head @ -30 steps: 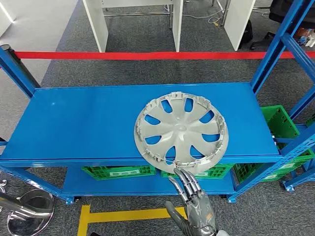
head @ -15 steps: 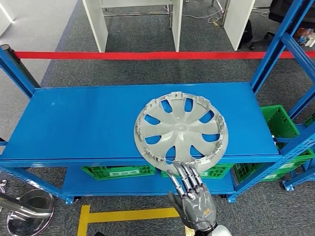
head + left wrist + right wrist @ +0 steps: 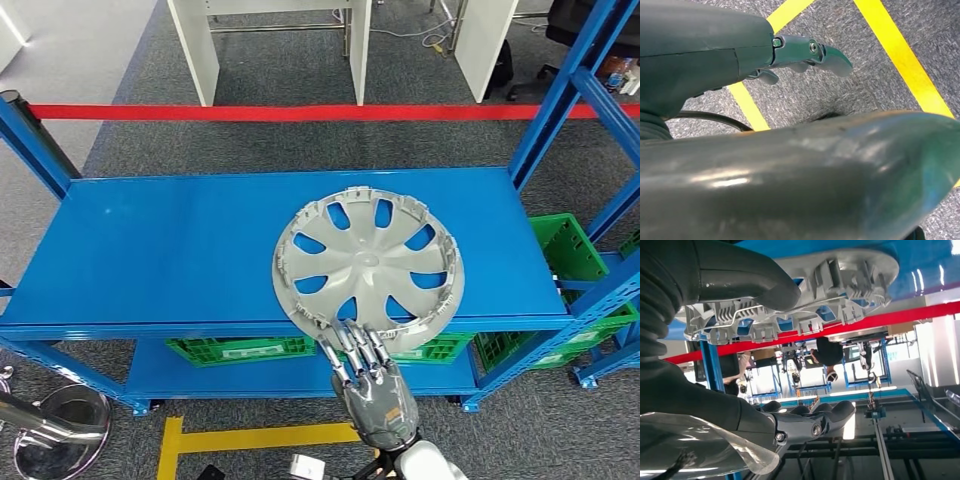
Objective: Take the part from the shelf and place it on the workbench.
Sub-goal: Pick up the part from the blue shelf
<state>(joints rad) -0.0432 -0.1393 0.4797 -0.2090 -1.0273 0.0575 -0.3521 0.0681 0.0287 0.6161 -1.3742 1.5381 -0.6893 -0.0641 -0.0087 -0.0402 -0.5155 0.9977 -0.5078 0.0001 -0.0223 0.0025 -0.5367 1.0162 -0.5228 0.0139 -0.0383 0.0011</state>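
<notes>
The part is a silver hubcap [image 3: 368, 262] lying flat on the blue shelf [image 3: 151, 250], right of centre, its near rim overhanging the front edge. My right hand [image 3: 370, 385] comes up from below with its fingertips spread over that near rim. In the right wrist view the thumb [image 3: 753, 282] lies against the ribbed rim of the hubcap [image 3: 836, 285], while the fingers [image 3: 817, 422] stay apart from it with a wide gap; nothing is held. My left hand [image 3: 708, 50] hangs over grey carpet with straight fingers [image 3: 810, 50] and holds nothing.
Green crates [image 3: 241, 348] sit on the lower shelf level, another [image 3: 566, 250] to the right. Blue uprights [image 3: 558, 95] frame the shelf at both ends. Yellow floor tape [image 3: 264, 437] runs below the shelf; red tape [image 3: 302, 112] and white desk legs [image 3: 196, 50] lie beyond.
My right hand has moved forward and slightly left, from below the shelf edge to the hubcap's near rim. The hubcap has not moved.
</notes>
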